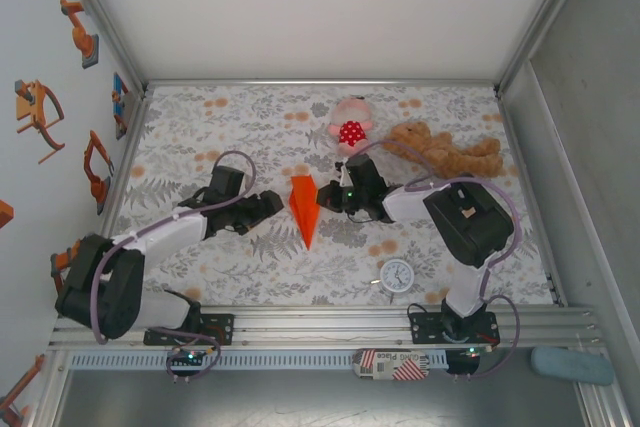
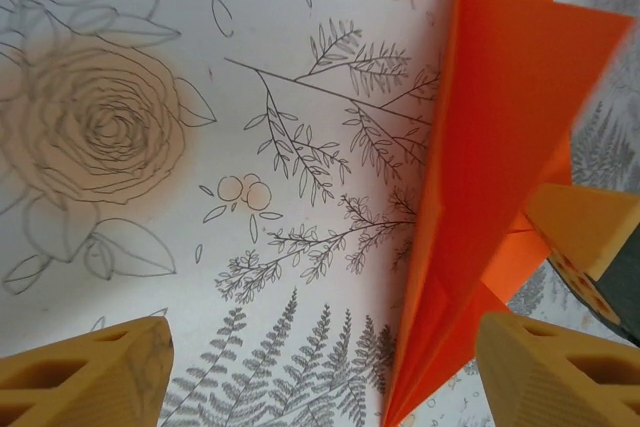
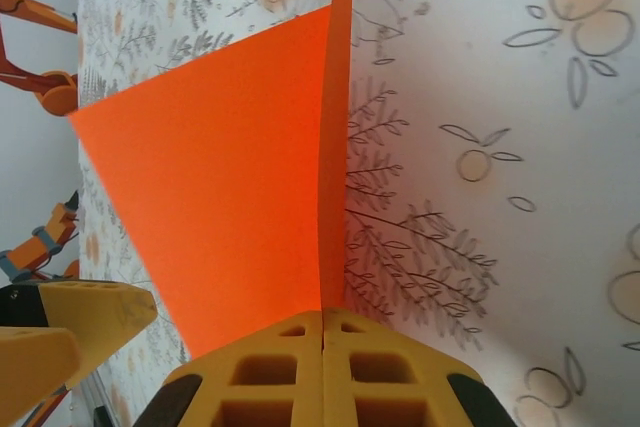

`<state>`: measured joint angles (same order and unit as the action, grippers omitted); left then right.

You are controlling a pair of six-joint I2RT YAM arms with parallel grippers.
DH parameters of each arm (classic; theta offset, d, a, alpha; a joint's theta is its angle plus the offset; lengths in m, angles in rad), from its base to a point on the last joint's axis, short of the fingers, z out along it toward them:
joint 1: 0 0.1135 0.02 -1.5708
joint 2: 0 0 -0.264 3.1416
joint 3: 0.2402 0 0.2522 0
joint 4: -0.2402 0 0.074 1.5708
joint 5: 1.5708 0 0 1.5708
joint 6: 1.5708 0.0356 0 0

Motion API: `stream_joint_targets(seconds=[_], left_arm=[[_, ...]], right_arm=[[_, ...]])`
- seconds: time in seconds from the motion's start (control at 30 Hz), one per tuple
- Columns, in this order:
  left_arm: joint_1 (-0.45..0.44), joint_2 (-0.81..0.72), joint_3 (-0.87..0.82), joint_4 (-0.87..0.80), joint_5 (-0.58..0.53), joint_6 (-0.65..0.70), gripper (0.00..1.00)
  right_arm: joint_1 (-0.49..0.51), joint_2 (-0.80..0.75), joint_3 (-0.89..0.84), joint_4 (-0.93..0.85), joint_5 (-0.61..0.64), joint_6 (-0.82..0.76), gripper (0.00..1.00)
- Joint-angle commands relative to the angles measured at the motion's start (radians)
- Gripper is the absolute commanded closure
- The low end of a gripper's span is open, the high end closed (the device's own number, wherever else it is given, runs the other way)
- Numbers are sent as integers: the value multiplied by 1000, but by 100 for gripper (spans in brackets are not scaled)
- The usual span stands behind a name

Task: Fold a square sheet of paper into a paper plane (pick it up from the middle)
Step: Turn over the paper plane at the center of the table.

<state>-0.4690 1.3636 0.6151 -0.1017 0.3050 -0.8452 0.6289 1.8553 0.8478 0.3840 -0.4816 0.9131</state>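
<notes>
The square sheet of paper (image 1: 303,209) is bright orange and folded into a slim pointed wedge, a paper plane shape, its tip toward the near edge at the table's middle. My right gripper (image 1: 327,197) is shut on the wedge's wide end; in the right wrist view its fingers (image 3: 322,347) pinch an upright flap of the paper (image 3: 220,197). My left gripper (image 1: 272,209) stands open just left of the paper. In the left wrist view the left gripper (image 2: 320,377) has its fingers wide apart, and the paper (image 2: 500,147) lies beside the right finger (image 2: 560,372).
A pink plush toy with a red spotted body (image 1: 350,125) and a brown teddy bear (image 1: 445,152) lie at the back right. A small white clock (image 1: 397,275) sits near the front, by the right arm's base. Walls close in the table on three sides.
</notes>
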Motion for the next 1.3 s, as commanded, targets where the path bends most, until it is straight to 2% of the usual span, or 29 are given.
stream_joint_targets(seconds=[0.0, 0.2, 0.5, 0.77, 1.07, 1.17, 1.27], left_arm=[[-22, 46, 38, 67, 31, -20, 24], [-49, 119, 67, 141, 78, -25, 30], [-83, 230, 173, 113, 105, -23, 39], [-106, 316, 270, 17, 55, -18, 64], [-109, 401, 356, -64, 52, -4, 80], [-109, 398, 355, -66, 48, -4, 90], [-106, 372, 350, -71, 35, 1, 93]], right_arm=[[-18, 24, -25, 36, -6, 6, 100], [-32, 29, -38, 44, -17, 0, 100], [-35, 27, -44, 49, -18, 3, 100], [-36, 33, -39, 47, -21, 3, 100], [-35, 28, -35, 39, -15, 2, 100], [-38, 17, -33, 36, -12, 6, 100], [-47, -8, -33, 22, 1, 3, 100]])
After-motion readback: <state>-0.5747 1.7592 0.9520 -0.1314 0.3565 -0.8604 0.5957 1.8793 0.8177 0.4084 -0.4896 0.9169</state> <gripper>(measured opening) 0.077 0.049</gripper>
